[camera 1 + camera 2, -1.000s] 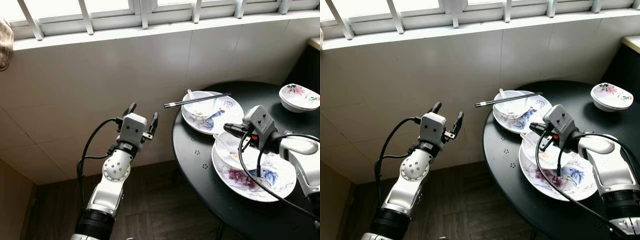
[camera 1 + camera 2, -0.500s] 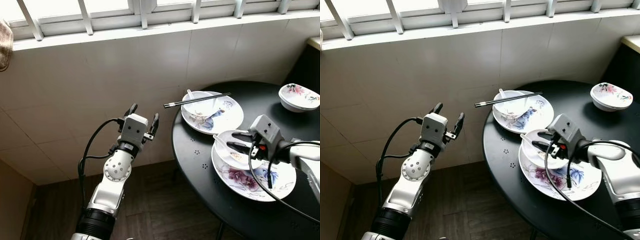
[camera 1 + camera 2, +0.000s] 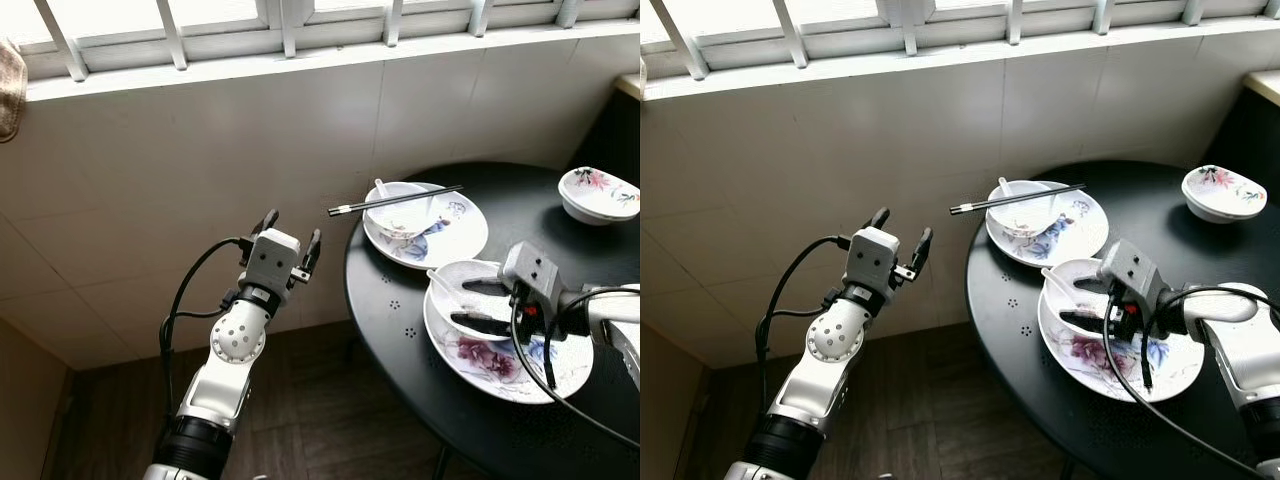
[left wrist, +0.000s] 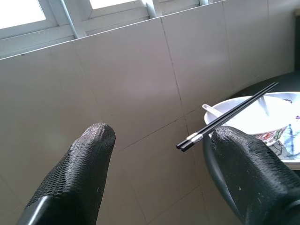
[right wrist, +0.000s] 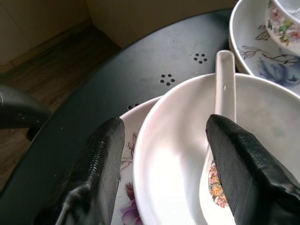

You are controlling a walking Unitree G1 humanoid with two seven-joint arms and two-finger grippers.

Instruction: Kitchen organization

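**Right gripper at the near bowl on the round desk**

Tiled wall (image 3: 200, 180) under a barred window fills the space left of the black round desk (image 3: 400, 310). The left gripper (image 3: 290, 240) is raised off the desk's left edge, jaws wide apart and holding nothing, pointed toward the wall. On the desk's far left part sits a flowered plate (image 3: 460, 235) carrying a small bowl (image 3: 400, 212) with a white spoon in it; black chopsticks (image 3: 395, 200) lie across that bowl, their tips jutting past the desk's edge. Nearer on the desk, a second flowered plate (image 3: 520, 365) carries a white bowl (image 5: 187, 154) with a white spoon (image 5: 224, 93) leaning in it. The right gripper (image 3: 478, 305) is at this bowl, jaws spread, one finger on each side of the bowl's near rim, not closed on it. At the desk's far right stands another flowered bowl (image 3: 598, 193).
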